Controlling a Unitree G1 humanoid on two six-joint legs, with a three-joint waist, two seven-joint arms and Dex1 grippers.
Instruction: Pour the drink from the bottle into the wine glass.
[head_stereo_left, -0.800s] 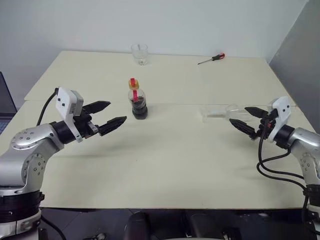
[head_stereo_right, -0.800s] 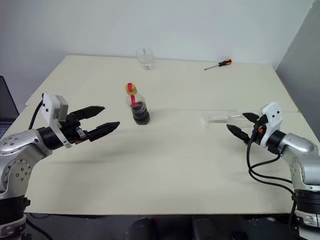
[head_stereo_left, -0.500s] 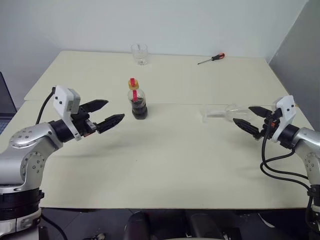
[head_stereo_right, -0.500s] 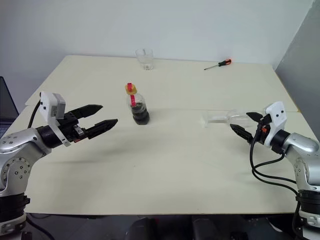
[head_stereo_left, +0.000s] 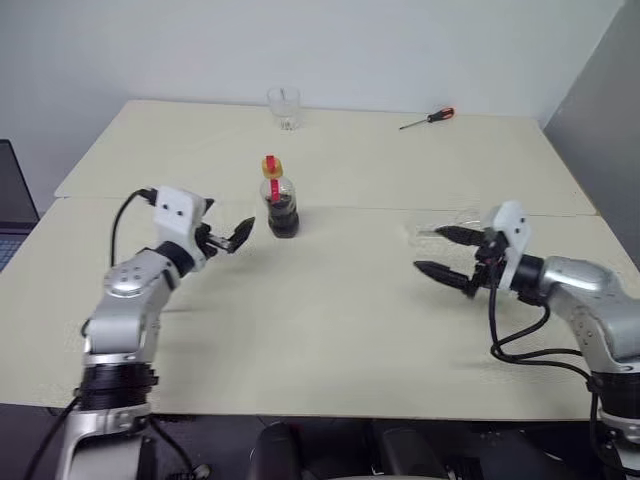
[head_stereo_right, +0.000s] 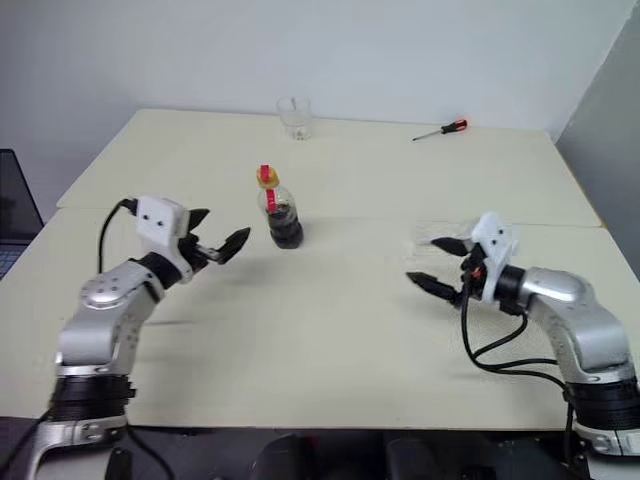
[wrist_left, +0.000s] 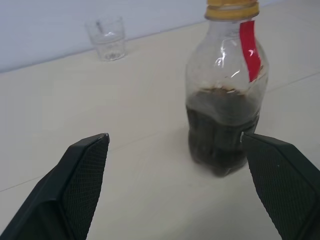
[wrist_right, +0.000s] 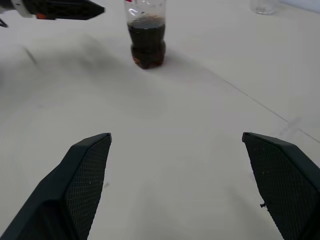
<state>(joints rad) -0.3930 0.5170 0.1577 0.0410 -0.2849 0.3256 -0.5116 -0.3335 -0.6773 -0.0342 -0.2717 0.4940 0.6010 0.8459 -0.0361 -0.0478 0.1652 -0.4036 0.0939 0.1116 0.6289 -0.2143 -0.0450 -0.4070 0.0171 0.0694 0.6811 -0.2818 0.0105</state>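
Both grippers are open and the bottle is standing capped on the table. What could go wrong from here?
1. The wine glass lies on its side beyond the right gripper; a nudge could roll it, and it must stand before pouring.
2. The bottle is small and upright; the open left gripper sits off to one side of it, so closing now could knock it over.
3. Its yellow cap is on: nothing pours until it is removed.

Left gripper (head_stereo_left: 226, 236) fingers spread wide, reaching forward, empty. Right gripper (head_stereo_left: 447, 254) fingers spread wide, pointing toward left gripper, empty.
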